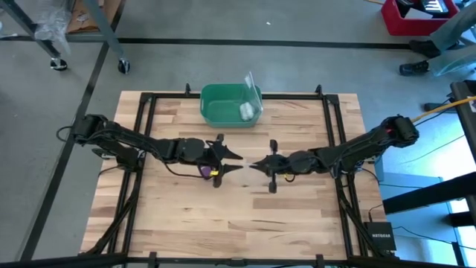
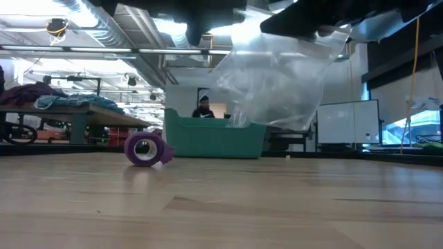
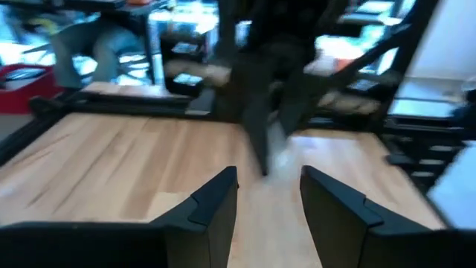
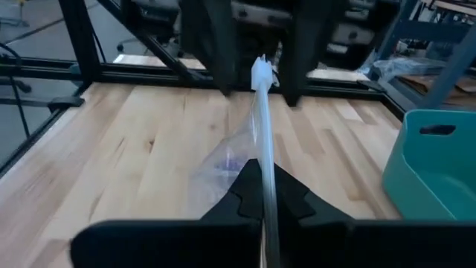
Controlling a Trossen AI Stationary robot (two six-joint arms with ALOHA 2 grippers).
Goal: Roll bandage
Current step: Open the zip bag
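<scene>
We are pinching the plastic bag (image 4: 256,134) in our closed right gripper (image 4: 264,195); left gripper (image 3: 268,195) gaping empty, bandage (image 2: 145,149) waiting below.

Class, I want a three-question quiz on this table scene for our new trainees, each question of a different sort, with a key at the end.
1. True or false: the purple bandage lies flat as a long strip.
2. What does the right gripper pinch?
A. the green bin
B. a clear plastic bag
C. a white roll
3. Fill in: the white roll sits inside the ____.

Key
1. False: in the low view it is a compact roll lying on the wooden table.
2. B: the right wrist view shows its fingers shut on the bag's edge, while the left gripper is open, facing it.
3. green bin
</scene>
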